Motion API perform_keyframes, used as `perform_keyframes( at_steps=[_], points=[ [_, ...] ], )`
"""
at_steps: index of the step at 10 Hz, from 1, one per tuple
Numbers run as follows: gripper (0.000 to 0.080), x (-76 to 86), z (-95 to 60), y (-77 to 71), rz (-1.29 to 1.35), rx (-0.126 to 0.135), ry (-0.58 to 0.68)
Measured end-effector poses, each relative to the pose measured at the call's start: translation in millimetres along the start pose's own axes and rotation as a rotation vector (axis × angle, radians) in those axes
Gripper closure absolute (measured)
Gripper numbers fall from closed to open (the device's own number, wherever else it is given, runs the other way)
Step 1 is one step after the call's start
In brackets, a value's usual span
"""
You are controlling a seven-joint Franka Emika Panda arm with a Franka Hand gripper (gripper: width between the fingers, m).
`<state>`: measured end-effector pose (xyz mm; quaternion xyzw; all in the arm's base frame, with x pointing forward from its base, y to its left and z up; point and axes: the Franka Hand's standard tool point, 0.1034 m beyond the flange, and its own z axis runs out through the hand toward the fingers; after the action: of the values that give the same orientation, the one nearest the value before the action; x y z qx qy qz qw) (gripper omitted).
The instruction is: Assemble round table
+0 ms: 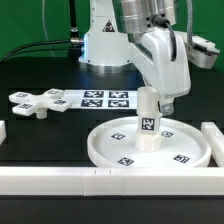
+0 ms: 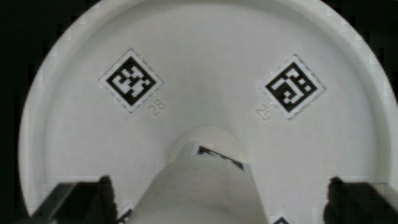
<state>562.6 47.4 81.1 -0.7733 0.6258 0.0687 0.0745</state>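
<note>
Cylinder (image 1: 148, 125) (image 2: 222, 165) stands upright on the hub at the centre of the disc (image 1: 97, 147) (image 2: 205, 60). Disc lies flat on the bench (image 1: 45, 135), towards the exterior view's right. Claw (image 1: 148, 97) (image 2: 222, 200) is directly over the cylinder top, fingers (image 2: 80, 200) spread, one each side. Wrist view shows a white gap between each finger and the cylinder. Cross (image 1: 35, 100) lies flat at the exterior view's left, well apart from the disc. Marker board (image 1: 105, 98) sits just beside the cross. Bar (image 1: 60, 178) runs along the near edge.
</note>
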Motion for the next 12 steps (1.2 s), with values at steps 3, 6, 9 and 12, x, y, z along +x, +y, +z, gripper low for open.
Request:
perform_keyframes(
  at_steps=[3,6,9,12],
  points=[
    [0.0151,0.1,0.9,0.3,-0.220,-0.001,0.001],
    [0.0151,5.4,1.7,4.6,-0.532,-0.017,-0.005],
    [0.0151,12.0,-2.4,4.9,-0.858,-0.031,0.013],
    [0.0151,12.6,-1.4,5.4,-1.057,-0.034,0.009]
  ],
)
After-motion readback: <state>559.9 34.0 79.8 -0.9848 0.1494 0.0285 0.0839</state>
